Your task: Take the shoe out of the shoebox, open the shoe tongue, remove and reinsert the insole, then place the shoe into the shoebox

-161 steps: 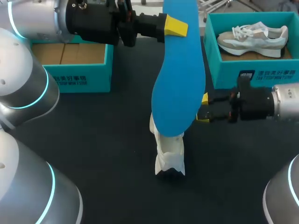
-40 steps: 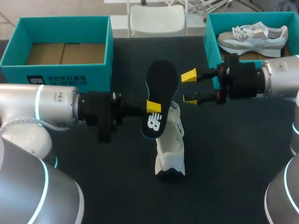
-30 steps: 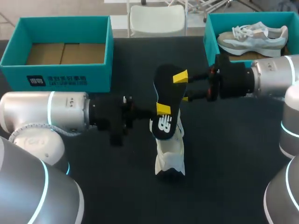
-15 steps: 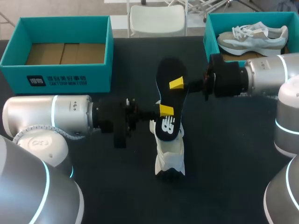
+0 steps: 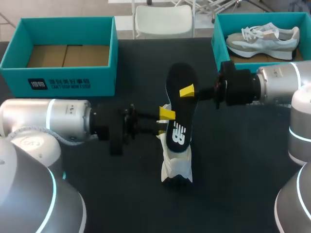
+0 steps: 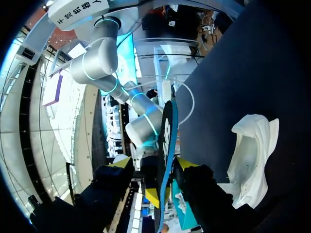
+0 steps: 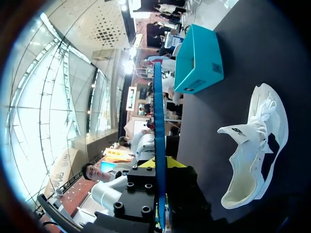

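Note:
A black-topped, blue-bottomed insole point(image 5: 180, 104) hangs tilted above the white shoe point(image 5: 177, 165), which stands on the dark table. My right gripper point(image 5: 187, 93) is shut on the insole's upper part. In the right wrist view the insole point(image 7: 159, 121) runs edge-on between that gripper's point(image 7: 160, 167) fingers, with the shoe point(image 7: 252, 155) beside it. My left gripper point(image 5: 165, 122) is at the insole's left edge, open. In the left wrist view the insole point(image 6: 164, 145) stands between the left gripper's point(image 6: 155, 167) spread fingers, with gaps on both sides, and the shoe point(image 6: 250, 155) lies off to the side.
A teal shoebox point(image 5: 63, 80) with a bare cardboard floor stands at the back left. A second teal shoebox point(image 5: 257, 75) at the back right holds another sneaker point(image 5: 262, 39), just behind my right arm.
The right gripper has shut on the insole's upper part. The left gripper has then opened and let go. The insole has shifted slightly right, over the shoe.

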You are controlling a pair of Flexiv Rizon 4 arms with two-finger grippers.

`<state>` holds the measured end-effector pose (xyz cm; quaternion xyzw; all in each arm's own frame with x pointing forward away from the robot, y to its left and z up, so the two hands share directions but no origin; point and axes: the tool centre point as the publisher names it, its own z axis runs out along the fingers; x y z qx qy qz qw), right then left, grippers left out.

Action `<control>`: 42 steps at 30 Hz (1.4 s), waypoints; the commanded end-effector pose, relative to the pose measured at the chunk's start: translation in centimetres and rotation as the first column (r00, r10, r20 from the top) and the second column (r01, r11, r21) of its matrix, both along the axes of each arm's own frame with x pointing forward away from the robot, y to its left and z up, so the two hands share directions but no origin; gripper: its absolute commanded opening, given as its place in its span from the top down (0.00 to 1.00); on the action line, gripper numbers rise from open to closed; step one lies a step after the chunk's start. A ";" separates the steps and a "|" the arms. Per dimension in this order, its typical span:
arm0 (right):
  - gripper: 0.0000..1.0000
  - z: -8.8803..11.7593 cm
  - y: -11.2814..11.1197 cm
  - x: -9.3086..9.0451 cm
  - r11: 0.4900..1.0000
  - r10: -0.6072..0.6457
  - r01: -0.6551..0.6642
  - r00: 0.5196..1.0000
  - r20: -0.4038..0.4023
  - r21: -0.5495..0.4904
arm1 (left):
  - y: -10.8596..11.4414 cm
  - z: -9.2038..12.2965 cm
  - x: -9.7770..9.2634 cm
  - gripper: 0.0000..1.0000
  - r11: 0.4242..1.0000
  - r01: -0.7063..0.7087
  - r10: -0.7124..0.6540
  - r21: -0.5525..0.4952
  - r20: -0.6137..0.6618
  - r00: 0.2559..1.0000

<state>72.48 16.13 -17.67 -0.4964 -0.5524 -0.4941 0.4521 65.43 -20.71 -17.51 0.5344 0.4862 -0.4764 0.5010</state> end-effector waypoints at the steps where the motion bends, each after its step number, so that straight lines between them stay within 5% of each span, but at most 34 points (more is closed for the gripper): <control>1: 1.00 -0.1 -1.4 -0.6 1.000 -0.004 0.004 1.000 -0.005 -0.011 | 5.5 0.3 0.1 0.00 0.998 0.008 -0.007 0.062 -0.024 1.000; 13: 1.00 -0.8 -2.3 -0.8 1.000 -0.004 0.004 1.000 -0.015 -0.022 | 9.9 -0.3 1.4 0.00 0.975 -0.085 0.102 0.205 -0.075 0.992; 37: 1.00 -1.5 -2.2 -0.6 1.000 -0.013 0.013 1.000 -0.028 -0.009 | 10.0 -0.3 2.3 0.00 0.972 -0.090 0.114 0.219 -0.100 0.988; 42: 1.00 -1.9 -2.2 -0.6 1.000 -0.014 0.013 0.999 -0.043 -0.016 | 8.3 0.7 4.1 0.00 0.885 -0.100 0.195 0.455 -0.167 0.966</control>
